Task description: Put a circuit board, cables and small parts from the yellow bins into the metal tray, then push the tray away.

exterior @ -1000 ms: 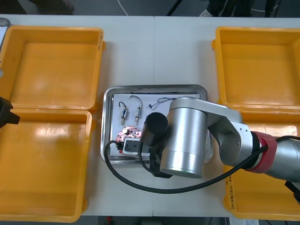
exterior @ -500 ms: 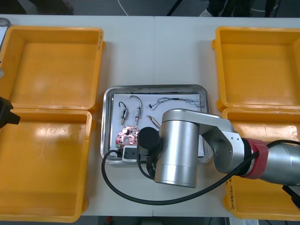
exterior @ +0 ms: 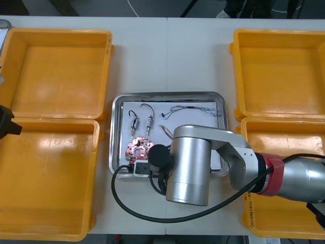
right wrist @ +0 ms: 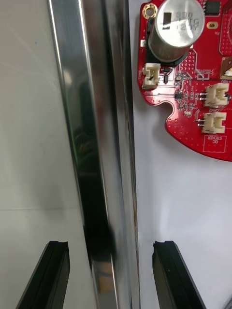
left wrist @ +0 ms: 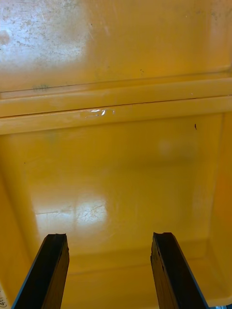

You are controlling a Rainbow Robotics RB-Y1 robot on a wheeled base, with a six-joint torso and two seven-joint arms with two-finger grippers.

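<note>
Front view: my right arm hangs over the metal tray's point(exterior: 167, 95) near edge; the red circuit board point(exterior: 137, 149), cables point(exterior: 193, 109) and small metal parts point(exterior: 150, 122) lie inside.
Right wrist view: the right gripper point(right wrist: 111, 253) is spread, straddling the rim.
Left wrist view: the left gripper point(left wrist: 110, 244) is spread over a yellow bin point(left wrist: 116, 159).
Risk: I judge an off-centre push could swivel the tray.
</note>
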